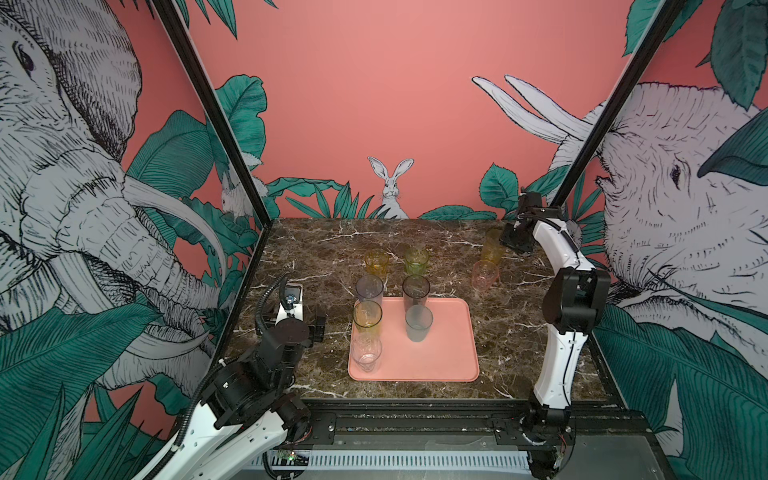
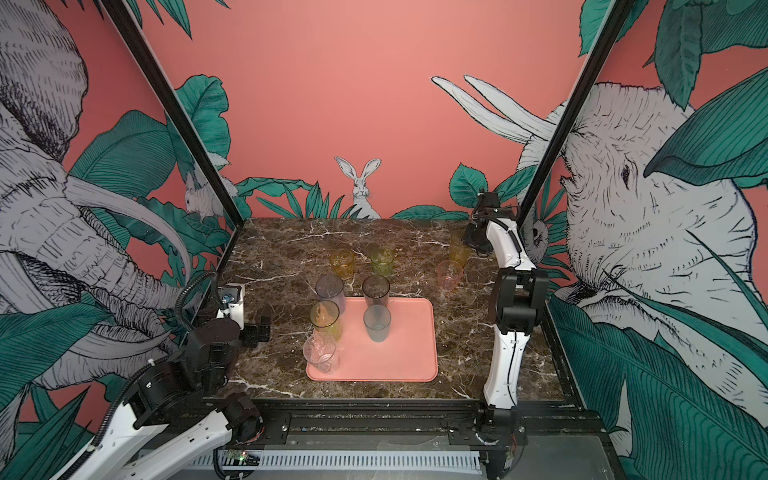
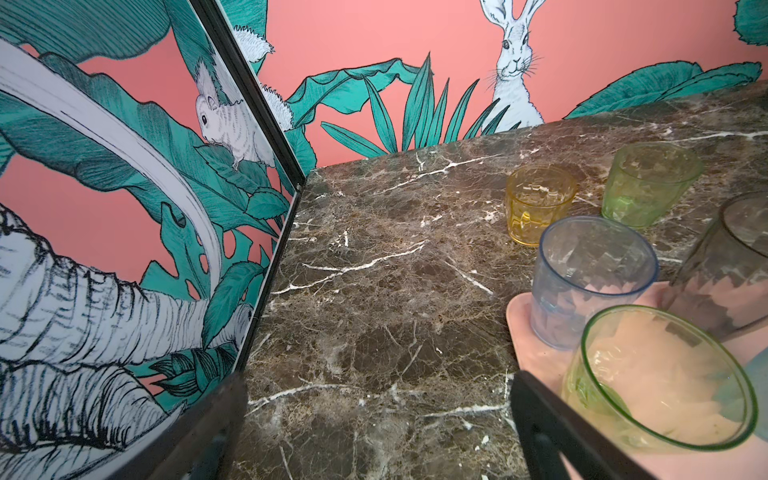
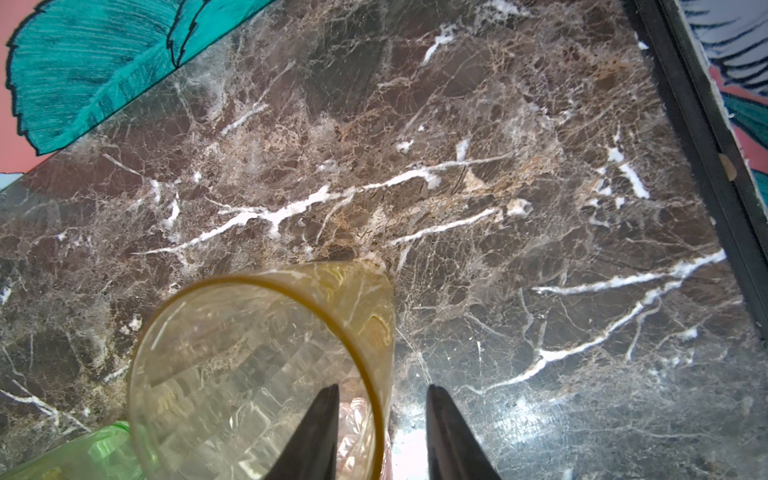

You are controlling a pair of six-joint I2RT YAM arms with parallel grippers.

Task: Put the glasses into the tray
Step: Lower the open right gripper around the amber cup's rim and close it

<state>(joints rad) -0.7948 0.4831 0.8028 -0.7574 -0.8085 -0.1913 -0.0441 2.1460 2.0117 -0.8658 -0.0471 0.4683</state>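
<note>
1. Glasses: in both top views I count nine, and one tray [image 1: 453, 353]. Five stand on the tray: clear [image 1: 365, 353], yellow-green [image 1: 367, 318], frosted [image 1: 419, 324], and grey [image 1: 369, 291] and dark [image 1: 415, 293] at its far edge. Four wait on the table [image 1: 311, 249]: short amber [image 1: 376, 261], short green [image 1: 416, 258], pink [image 1: 485, 275] and tall amber [image 1: 492, 246], the last two well off to the right. I'd call it just over half done.
2. Left wrist: the left gripper [image 3: 376, 376] is spread wide and empty over bare table, with the tray corner just beside one finger.
3. Right wrist: the right gripper [image 4: 382, 388] straddles the wall of the tall amber, one finger inside and one outside. It is not yet pinched. I take this for the sixth glass to go.
</note>
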